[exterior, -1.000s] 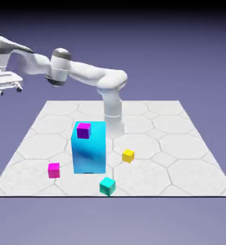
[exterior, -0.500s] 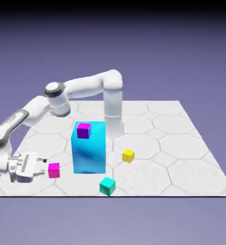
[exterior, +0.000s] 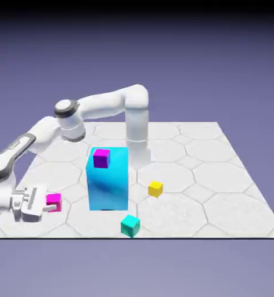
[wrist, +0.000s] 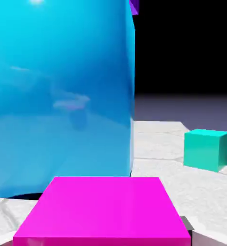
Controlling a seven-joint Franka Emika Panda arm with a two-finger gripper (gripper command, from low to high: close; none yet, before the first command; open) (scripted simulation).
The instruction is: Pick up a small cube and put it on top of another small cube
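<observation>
tall cyan block (exterior: 108, 178) close ahead, open floor (exterior: 220, 197) beyond

A tall cyan block (exterior: 108, 179) is standing upright near the middle of the hexagon-tiled table (exterior: 220, 191), and in the hand view its glossy face (wrist: 62, 91) is filling most of the frame. A small purple cube (exterior: 101, 158) is showing high against the block's upper left corner. A small yellow cube (exterior: 155, 188) is sitting on the table just to the exterior view's right of the block. A small teal cube (exterior: 129, 225) is resting nearer the front edge, apart from both, and is also showing in the hand view (wrist: 206, 149).
</observation>
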